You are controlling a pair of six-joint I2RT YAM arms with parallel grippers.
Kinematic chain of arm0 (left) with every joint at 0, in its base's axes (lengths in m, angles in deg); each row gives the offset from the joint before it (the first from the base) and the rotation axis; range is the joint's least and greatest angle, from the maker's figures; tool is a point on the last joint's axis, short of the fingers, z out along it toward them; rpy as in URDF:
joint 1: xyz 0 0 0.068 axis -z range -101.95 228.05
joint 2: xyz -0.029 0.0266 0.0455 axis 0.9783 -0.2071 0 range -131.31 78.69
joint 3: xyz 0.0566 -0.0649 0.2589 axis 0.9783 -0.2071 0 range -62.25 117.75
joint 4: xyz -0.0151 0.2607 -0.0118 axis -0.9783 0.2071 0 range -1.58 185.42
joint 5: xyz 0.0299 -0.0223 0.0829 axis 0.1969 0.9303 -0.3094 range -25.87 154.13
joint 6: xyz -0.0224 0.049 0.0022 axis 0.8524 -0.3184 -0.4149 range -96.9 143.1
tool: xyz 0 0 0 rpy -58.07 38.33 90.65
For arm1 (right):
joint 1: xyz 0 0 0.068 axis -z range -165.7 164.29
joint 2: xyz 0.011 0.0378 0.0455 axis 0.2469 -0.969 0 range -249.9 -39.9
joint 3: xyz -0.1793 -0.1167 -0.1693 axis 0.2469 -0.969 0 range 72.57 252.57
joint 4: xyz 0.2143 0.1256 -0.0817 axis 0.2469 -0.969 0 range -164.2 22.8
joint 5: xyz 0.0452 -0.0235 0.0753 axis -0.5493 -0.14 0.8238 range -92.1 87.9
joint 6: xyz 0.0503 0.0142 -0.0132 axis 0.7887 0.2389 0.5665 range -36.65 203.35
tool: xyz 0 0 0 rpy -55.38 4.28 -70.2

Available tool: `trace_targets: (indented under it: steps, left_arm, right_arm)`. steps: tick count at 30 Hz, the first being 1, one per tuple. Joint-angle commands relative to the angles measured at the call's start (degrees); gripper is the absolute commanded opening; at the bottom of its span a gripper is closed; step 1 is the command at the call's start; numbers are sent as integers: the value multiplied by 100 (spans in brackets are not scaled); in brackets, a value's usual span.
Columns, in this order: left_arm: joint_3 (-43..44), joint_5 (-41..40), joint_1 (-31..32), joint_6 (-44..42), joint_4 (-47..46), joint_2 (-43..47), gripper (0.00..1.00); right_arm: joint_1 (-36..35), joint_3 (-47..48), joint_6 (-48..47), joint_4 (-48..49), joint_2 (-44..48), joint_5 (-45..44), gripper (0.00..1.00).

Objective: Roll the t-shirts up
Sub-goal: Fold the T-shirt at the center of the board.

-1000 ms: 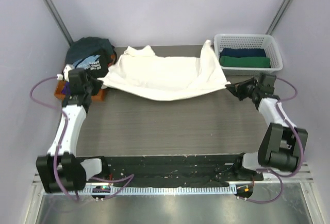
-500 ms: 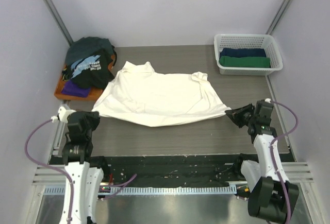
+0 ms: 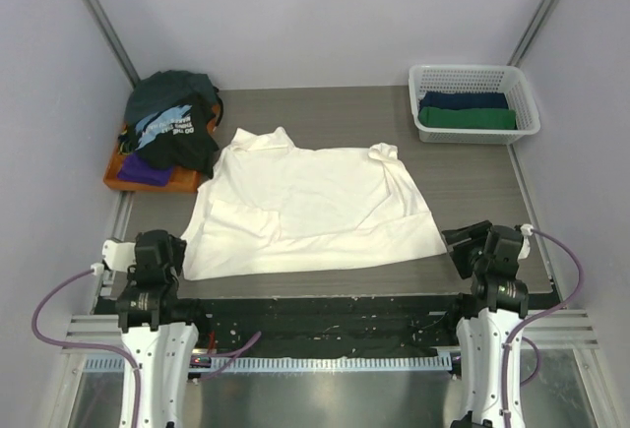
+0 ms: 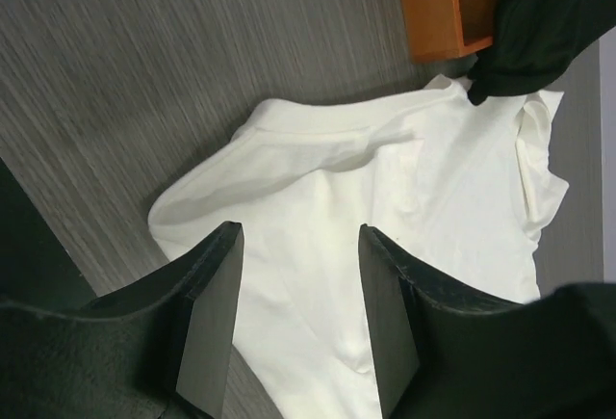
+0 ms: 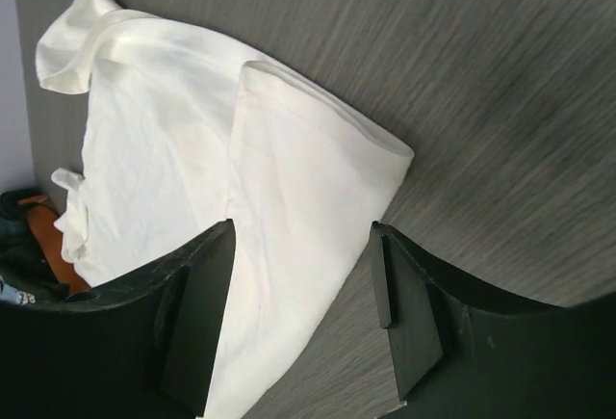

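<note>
**Item: cream-white t-shirt (image 3: 310,202).** A second ago it hung stretched in the air between the two grippers, over the far half of the table. It now lies spread flat on the table's near half, its near edge close to the front edge. It is mostly smooth, with a fold along its right side.

**Left gripper (image 4: 298,313), right gripper (image 5: 300,303).** Both have let go and drawn back to the shirt's near corners. Their jaws stand apart with nothing between them, the cloth lying below.

**Status.** Laying-out appears finished and no roll is started. The next step is likely folding or rolling from one edge.

**Surface.** Dark grey wood-grain table (image 3: 325,108).

**Also present.**
- At far left, an orange tray (image 3: 148,180) carries a heap of dark t-shirts (image 3: 172,128).
- At far right, a white lattice basket (image 3: 472,74) holds a navy roll (image 3: 465,99) and a green roll (image 3: 468,119).
- Pale lilac walls enclose the space.
</note>
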Motion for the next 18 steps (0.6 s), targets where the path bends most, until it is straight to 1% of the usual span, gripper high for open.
trace_targets:
  steps: [1, 2, 3, 4, 5, 6, 7, 8, 9, 12, 13, 14, 15, 16, 18]
  left_arm:
    - [478, -622, 12, -288, -101, 86, 56]
    - [470, -274, 12, -498, -400, 130, 56]
    - [391, 113, 12, -1214, -751, 104, 55]
    - [390, 412, 21, -1395, -1233, 34, 55]
    - [390, 694, 12, -1536, -1421, -210, 55]
    - [321, 1497, 12, -1868, -1770, -378, 55]
    - [346, 1784, 12, -1976, -1991, -562, 55]
    - [399, 1969, 12, -1994, -2194, -808, 56]
    - [443, 2406, 21, -2177, -2352, -1219, 55]
    - [619, 2787, 21, -2354, -2915, -1889, 54]
    - [584, 3154, 21, -2442, -3186, -1996, 54]
    - [523, 3210, 64, -2373, -3407, -2058, 54]
    - [470, 3219, 91, -2294, -3879, -2137, 55]
    - [426, 3202, 135, -2241, -4083, -2285, 56]
    - [487, 3009, 301, -2249, -4365, -2523, 56]
  right_arm:
    - [14, 449, -270, -95, -136, -401, 65]
    - [14, 528, -358, 54, -276, -306, 63]
    - [14, 615, -585, 256, -373, -183, 60]
    - [14, 651, -701, 728, -496, -25, 53]
    - [22, 704, -832, 898, -871, 281, 51]
    - [14, 861, -1016, 1213, -1075, 484, 51]
    - [14, 941, -1427, 1399, -1329, 774, 52]
    - [5, 1020, -1649, 1583, -1523, 1281, 53]
    - [-4, 1142, -1756, 1898, -1908, 1478, 54]
    - [-100, 1380, -2020, 2374, -2480, 1664, 54]
    - [-135, 1451, -2064, 2480, -2605, 1647, 54]
    - [-188, 1512, -2116, 2603, -2745, 1638, 54]
    - [-345, 1626, -2134, 2744, -2869, 1542, 54]
    - [-442, 1714, -2152, 2893, -3166, 1402, 54]
    - [-767, 2012, -2275, 3069, -3448, 1129, 54]
